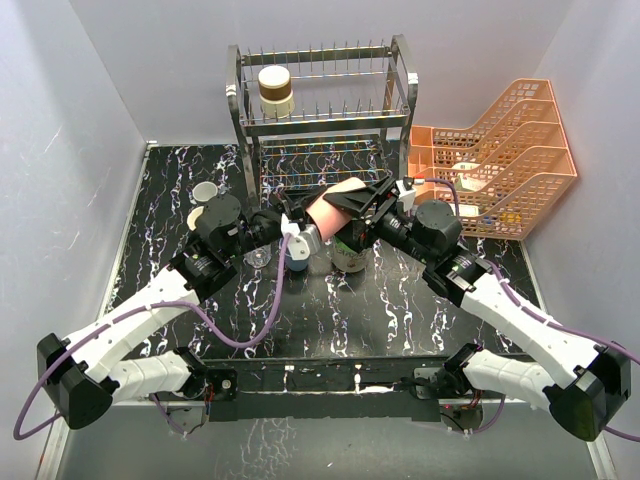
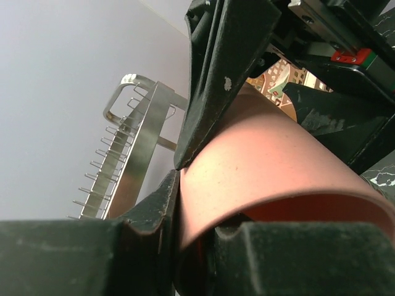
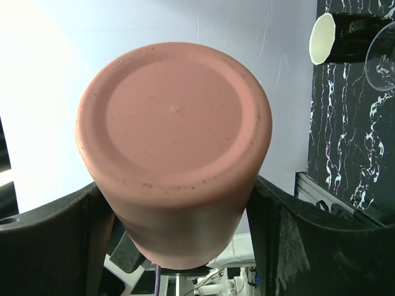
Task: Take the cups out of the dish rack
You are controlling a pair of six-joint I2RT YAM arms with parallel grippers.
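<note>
Over the black marbled tabletop (image 1: 330,320), my right gripper (image 3: 176,228) releases the salmon-pink tumbler (image 3: 176,117) sideways near its base. The left gripper (image 2: 196,246) pinches its rim wall, apparently for a handover.

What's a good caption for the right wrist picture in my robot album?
Right gripper releases the pink tumbler, its flat bottom facing us.

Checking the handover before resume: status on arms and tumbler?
Right gripper opening on pink tumbler body, left gripper on rim. Tumbler midair, off dish rack. Blue cup, cream mug underneath.
</note>
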